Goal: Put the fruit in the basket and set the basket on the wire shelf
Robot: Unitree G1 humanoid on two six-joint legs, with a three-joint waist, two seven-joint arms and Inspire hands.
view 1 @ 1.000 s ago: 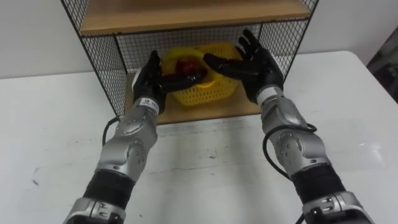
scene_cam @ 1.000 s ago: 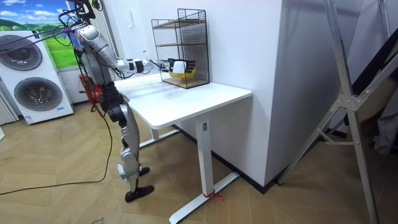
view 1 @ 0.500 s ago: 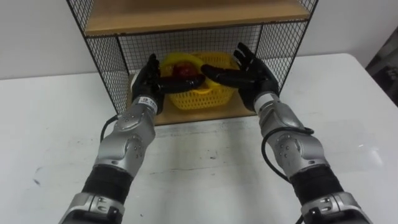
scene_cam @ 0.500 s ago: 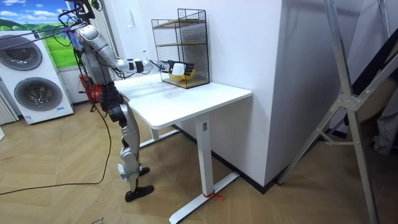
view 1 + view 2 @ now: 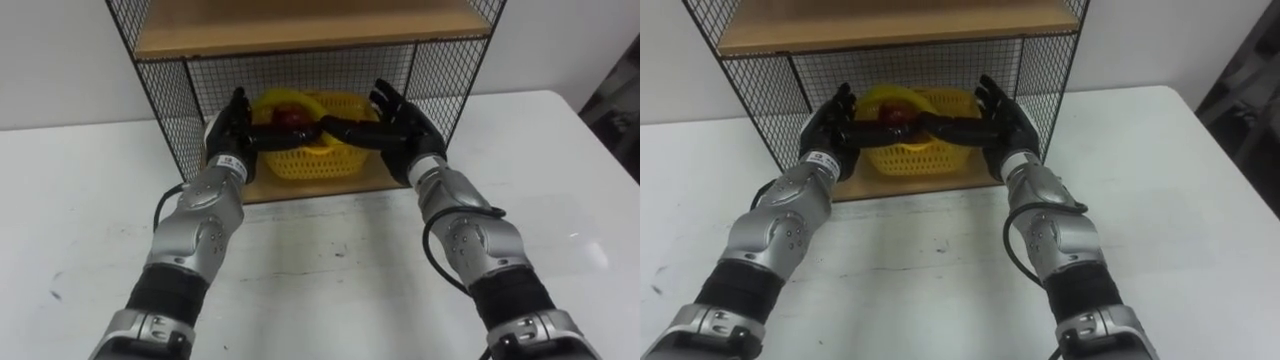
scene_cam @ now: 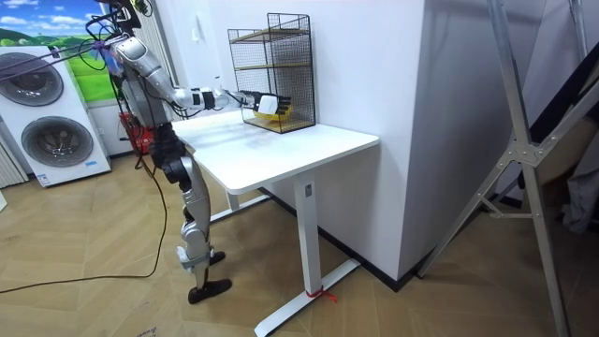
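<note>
A yellow mesh basket [image 5: 312,160] sits on the bottom board of the black wire shelf [image 5: 168,105], with a red fruit [image 5: 291,113] inside it. My left hand [image 5: 231,135] lies flat against the basket's left side and my right hand [image 5: 402,125] against its right side. Both have straight fingers, and their thumbs reach across the front rim. The right eye view shows the same basket [image 5: 905,158] between my left hand [image 5: 829,130] and right hand [image 5: 1006,125]. The basket's bottom edge is visible, and it rests on the board.
The shelf [image 6: 272,65] stands at the back of a white table [image 6: 281,142] against the wall, with a wooden upper board [image 5: 300,25] just above the basket. I stand at the table's end at the room view's left. Washing machines [image 6: 51,122] stand behind me.
Both hands have barely moved, and the basket stays in about the same place in the shelf's lower level. The thumbs now lie closer together over the front rim.
</note>
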